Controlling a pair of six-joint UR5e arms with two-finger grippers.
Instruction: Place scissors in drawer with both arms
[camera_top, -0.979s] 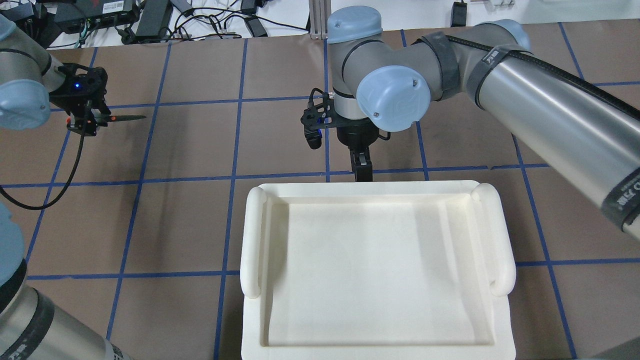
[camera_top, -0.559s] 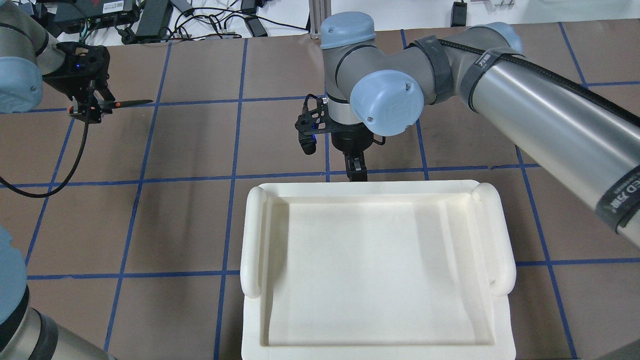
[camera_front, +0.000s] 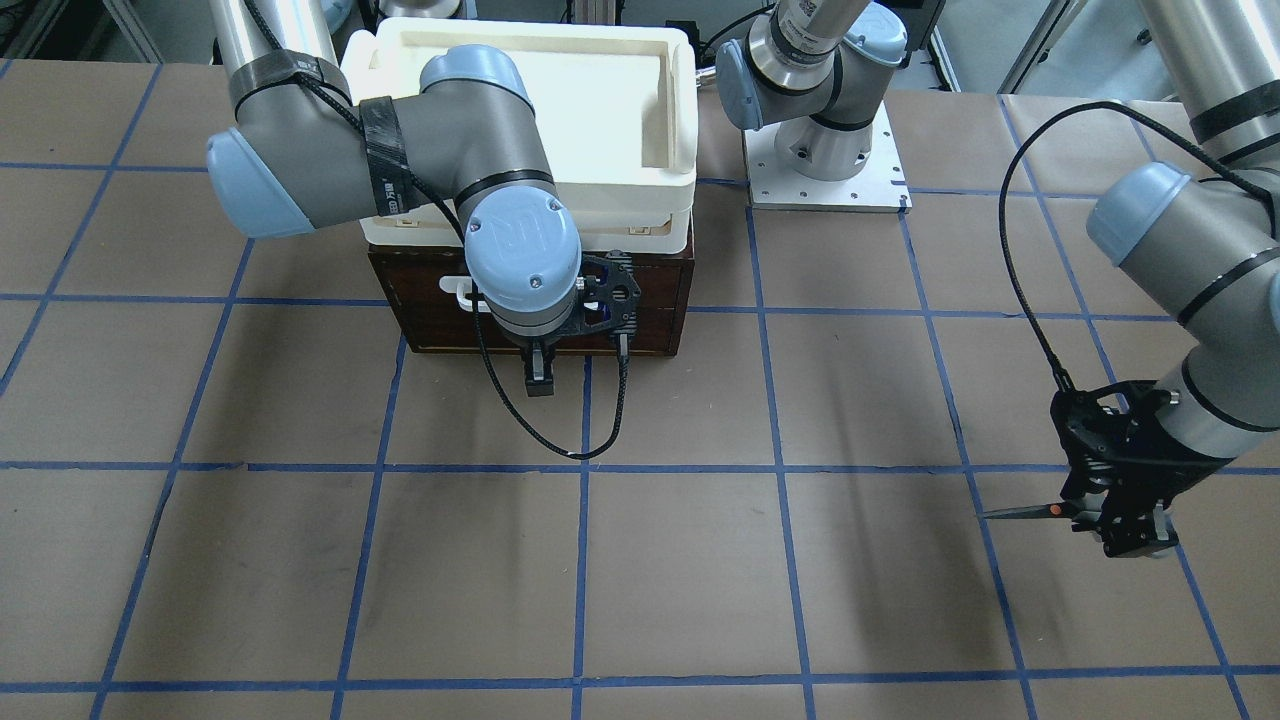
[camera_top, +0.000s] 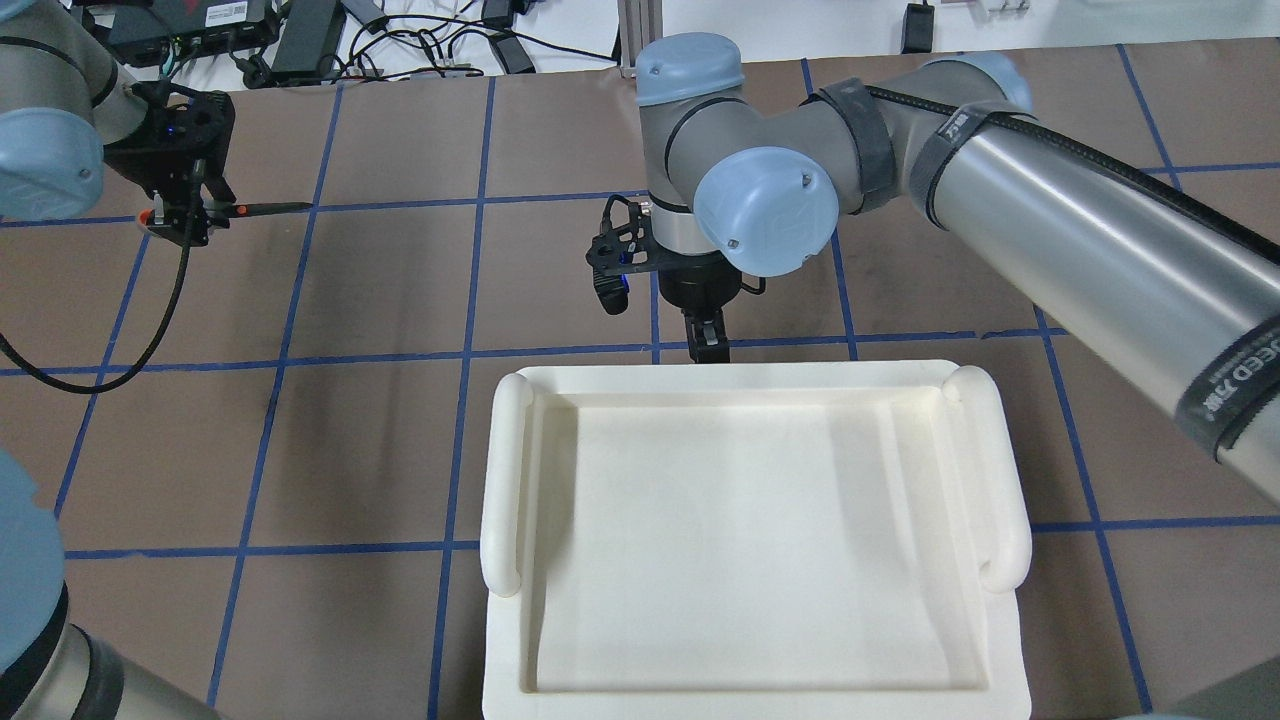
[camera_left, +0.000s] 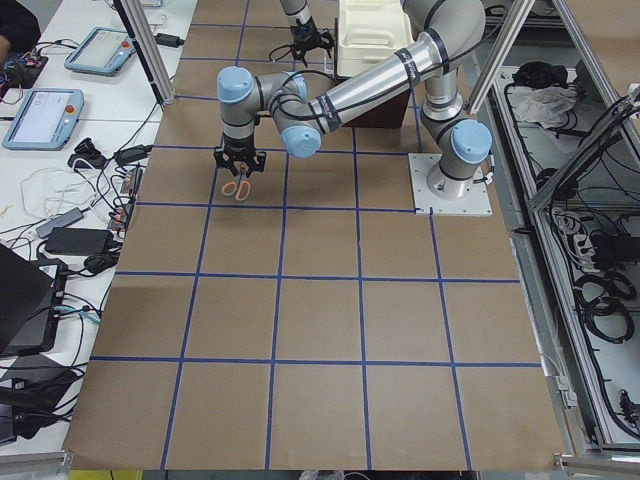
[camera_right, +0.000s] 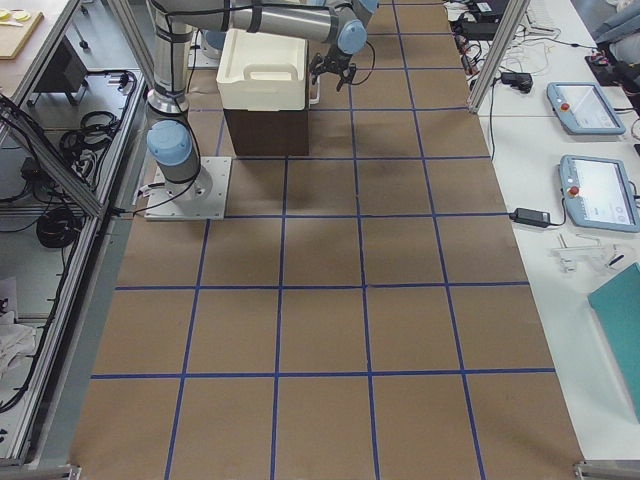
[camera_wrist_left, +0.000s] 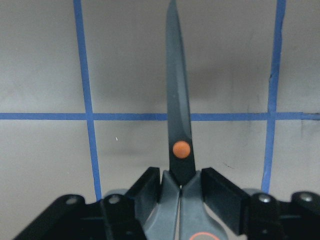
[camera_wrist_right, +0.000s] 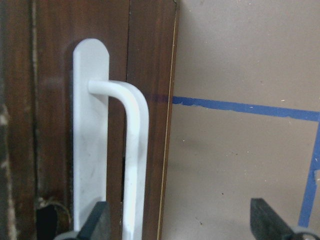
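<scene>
My left gripper (camera_top: 185, 215) is shut on the handles of the scissors (camera_top: 262, 208) and holds them above the table at the far left, blades level and pointing toward the middle. The left wrist view shows the dark blade and orange pivot dot (camera_wrist_left: 180, 148) between the fingers (camera_wrist_left: 150, 192). My right gripper (camera_front: 540, 380) hangs open in front of the closed dark brown drawer (camera_front: 430, 315). In the right wrist view the white bar handle (camera_wrist_right: 132, 165) stands just inside one fingertip (camera_wrist_right: 97, 225).
A cream-white plastic bin (camera_top: 505, 480) sits on top of the drawer box. The right arm reaches around the side of the bin. The left arm's cable (camera_front: 1020, 270) loops above the table. The brown table has a blue tape grid.
My left gripper has carried the scissors farther from the robot and slightly toward the middle. My right gripper has shifted a little left and lower, closer to the drawer front.
</scene>
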